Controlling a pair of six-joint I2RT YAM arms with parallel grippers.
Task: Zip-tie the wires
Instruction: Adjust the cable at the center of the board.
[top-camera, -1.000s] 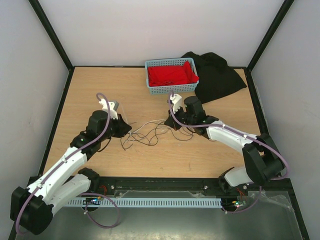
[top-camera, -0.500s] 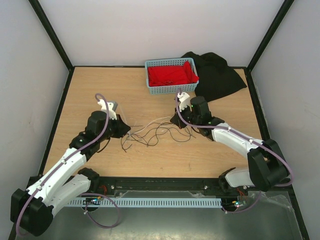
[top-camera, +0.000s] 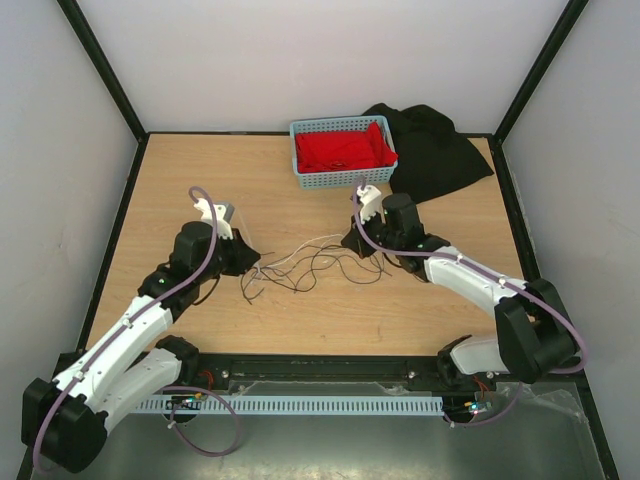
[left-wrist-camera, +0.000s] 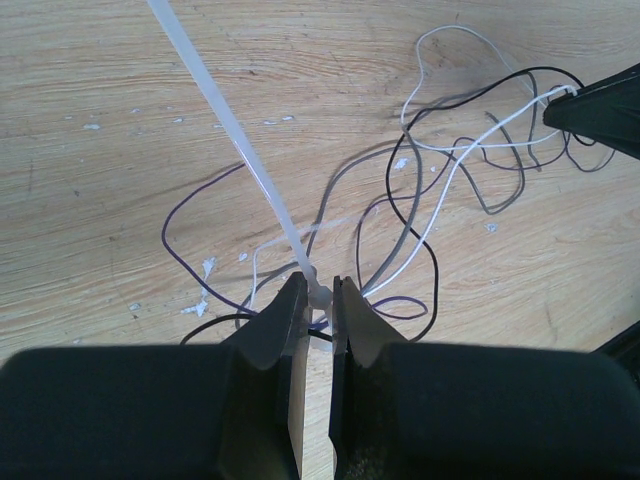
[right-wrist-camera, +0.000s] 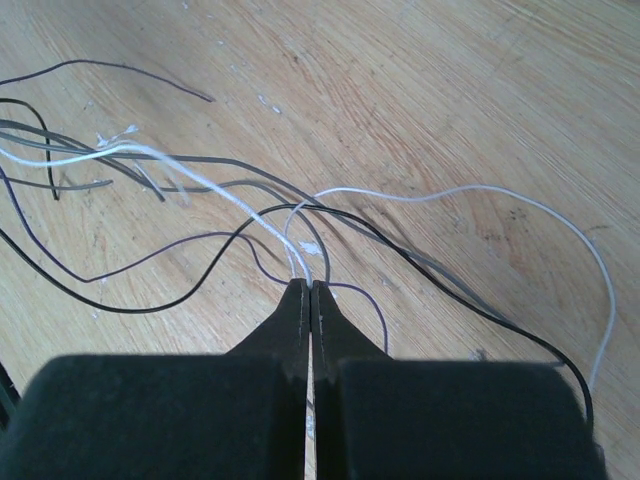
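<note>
Wooden table (top-camera: 200, 180) is filling the cell floor, and I am watching the wires (top-camera: 315, 265) lying in loose curly loops at its middle, between the two arms. My left gripper (left-wrist-camera: 318, 298) is pinching the head of a white zip tie (left-wrist-camera: 240, 150) in a narrow gap, the strap slanting up and away over the strands. My right gripper (right-wrist-camera: 308, 288) is clamping fully shut on a single white wire, low over the wood. Behind it a blue basket (top-camera: 345, 178) is holding a red cloth (top-camera: 340, 150), with a black cloth (top-camera: 435, 150) lying just beside.
</note>
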